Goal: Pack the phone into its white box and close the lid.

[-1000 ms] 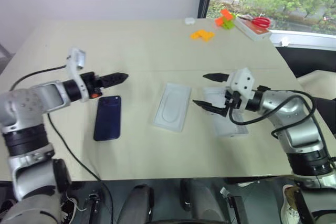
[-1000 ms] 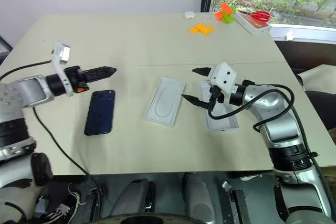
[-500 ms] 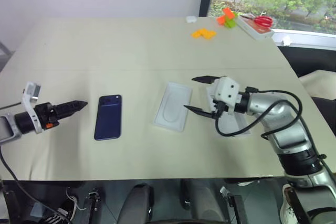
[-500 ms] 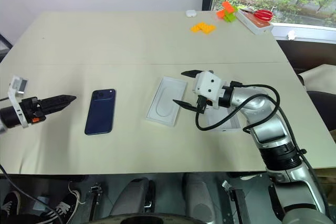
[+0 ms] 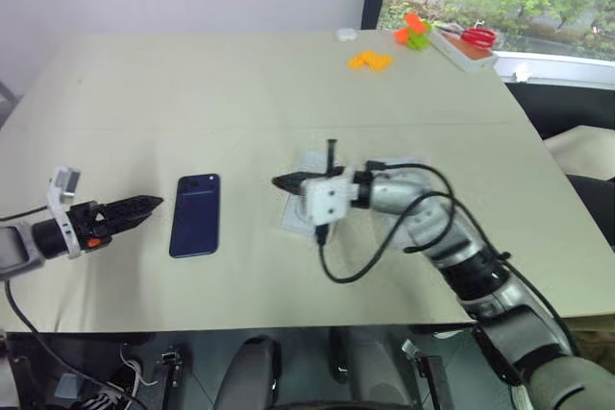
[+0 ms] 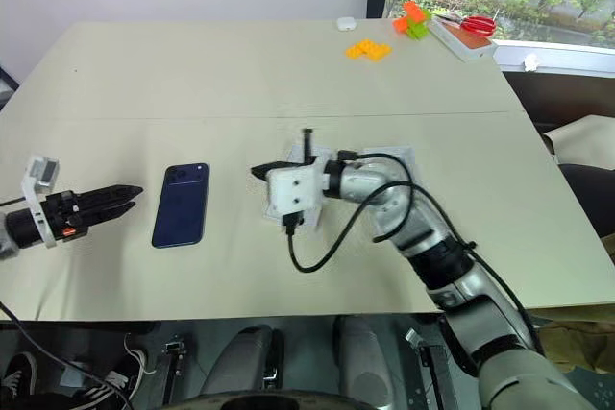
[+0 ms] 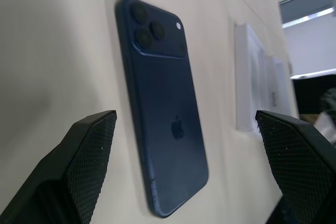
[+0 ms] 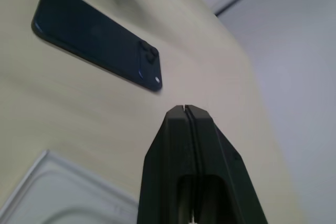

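The dark navy phone (image 5: 196, 215) lies back up on the table, camera cluster at its far end. My left gripper (image 5: 144, 205) hovers low just left of it, pointing at it, jaws wide open and empty; in the left wrist view its fingers (image 7: 79, 166) frame the phone (image 7: 163, 124). My right gripper (image 8: 185, 107) is shut on nothing above the far-left part of the thin white insert (image 8: 58, 198), pointing at the phone (image 8: 94, 38). The white box (image 6: 392, 153) lies behind my right forearm, mostly hidden; I cannot tell lid from tray.
Orange pieces (image 5: 370, 62), a green and orange block (image 5: 413, 34) and a white case with red scissors (image 5: 466, 45) sit at the far right corner. A black cable loops under my right arm (image 5: 346, 256). Bare tabletop lies beyond the phone.
My right gripper swung left from over the white box to above the insert and shut. My left arm dropped and drew back to the left, then held still beside the phone.
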`<state>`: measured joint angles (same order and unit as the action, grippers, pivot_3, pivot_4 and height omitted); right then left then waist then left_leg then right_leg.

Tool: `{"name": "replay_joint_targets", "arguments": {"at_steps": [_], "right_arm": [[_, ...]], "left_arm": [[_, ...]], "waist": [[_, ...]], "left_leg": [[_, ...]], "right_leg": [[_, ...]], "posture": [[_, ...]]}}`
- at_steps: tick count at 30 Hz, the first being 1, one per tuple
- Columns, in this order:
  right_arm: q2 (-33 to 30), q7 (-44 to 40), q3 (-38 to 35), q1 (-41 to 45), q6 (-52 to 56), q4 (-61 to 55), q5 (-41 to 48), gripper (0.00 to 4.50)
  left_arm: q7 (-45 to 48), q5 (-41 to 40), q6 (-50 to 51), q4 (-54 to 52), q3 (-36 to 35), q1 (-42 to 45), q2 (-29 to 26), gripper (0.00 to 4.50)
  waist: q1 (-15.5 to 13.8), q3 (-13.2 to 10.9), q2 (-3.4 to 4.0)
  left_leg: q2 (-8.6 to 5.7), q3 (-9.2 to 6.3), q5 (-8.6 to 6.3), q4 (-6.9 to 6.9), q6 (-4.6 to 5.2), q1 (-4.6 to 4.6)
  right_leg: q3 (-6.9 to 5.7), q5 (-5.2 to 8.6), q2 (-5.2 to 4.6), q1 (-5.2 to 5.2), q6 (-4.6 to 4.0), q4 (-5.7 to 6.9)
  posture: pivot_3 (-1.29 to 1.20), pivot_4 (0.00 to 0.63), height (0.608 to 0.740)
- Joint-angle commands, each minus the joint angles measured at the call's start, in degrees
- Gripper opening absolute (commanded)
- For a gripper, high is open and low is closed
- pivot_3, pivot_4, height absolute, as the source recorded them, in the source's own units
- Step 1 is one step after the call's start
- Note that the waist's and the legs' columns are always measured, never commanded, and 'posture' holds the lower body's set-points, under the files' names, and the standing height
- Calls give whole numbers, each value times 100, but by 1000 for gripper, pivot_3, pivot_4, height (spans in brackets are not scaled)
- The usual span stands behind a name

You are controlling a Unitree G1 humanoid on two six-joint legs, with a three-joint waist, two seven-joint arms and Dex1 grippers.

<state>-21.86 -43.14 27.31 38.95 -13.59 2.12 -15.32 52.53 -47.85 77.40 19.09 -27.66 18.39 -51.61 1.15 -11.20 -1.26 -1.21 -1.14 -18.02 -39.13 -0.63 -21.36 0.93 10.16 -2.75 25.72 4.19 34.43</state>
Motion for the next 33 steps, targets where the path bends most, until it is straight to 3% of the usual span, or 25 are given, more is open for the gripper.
{"name": "replay_joint_targets", "arguments": {"at_steps": [1, 10, 20, 33], "right_arm": [[148, 396, 329, 231, -707, 423, -643, 37], [484, 959, 954, 559, -1538, 1667, -1736, 37], [966, 1174, 1173, 956, -1413, 2542, -2307, 37], [878, 1254, 1132, 1148, -1097, 2611, -2791, 37]], "left_arm": [[-233, 27, 103, 17, -10, 61, 107, 4500], [-589, 16, 317, -172, 244, 233, 641, 4500], [-1029, -100, 619, -624, 403, 555, 1170, 4500], [-975, 129, 338, -412, 532, 538, 1044, 4500]], "waist": [[-9, 2, -3], [-17, 7, -10], [-30, 8, -12], [4, 8, -13]], "left_leg": [[-3, 0, 1, 0, -2, 0], [-17, -7, 9, 0, -16, 6], [-21, -29, 32, -5, -47, 66], [-19, -31, 31, 2, -48, 94]], "right_leg": [[0, 0, -2, 2, -1, 5], [0, -3, -12, 2, -5, 23], [-2, 11, -5, -43, -28, 65], [-2, 16, -2, -62, -35, 72]], "posture": [[0, 150, 740], [0, 150, 740], [0, 150, 740], [0, 150, 740]]}}
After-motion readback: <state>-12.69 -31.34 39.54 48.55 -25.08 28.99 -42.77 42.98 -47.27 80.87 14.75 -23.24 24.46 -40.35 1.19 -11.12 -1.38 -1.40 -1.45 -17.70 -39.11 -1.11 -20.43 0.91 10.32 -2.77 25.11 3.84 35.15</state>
